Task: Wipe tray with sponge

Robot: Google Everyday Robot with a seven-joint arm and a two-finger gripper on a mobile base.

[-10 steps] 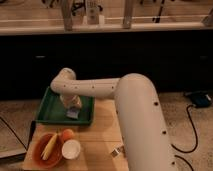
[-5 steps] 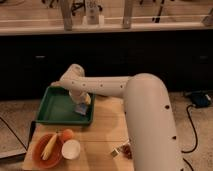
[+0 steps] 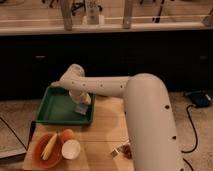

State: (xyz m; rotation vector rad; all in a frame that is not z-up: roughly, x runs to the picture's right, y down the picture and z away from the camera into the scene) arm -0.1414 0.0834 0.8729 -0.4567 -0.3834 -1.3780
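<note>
While the claw stands directly over the sponge inside the tray, near its right rim, its grip cannot be told; an outward stroke could push the sponge onto the surface.

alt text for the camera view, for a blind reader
A white robot arm reaches across a wooden table, its gripper down at a sponge in the right part of a green tray. In front of the tray sit a red bowl, an orange and a white cup.
</note>
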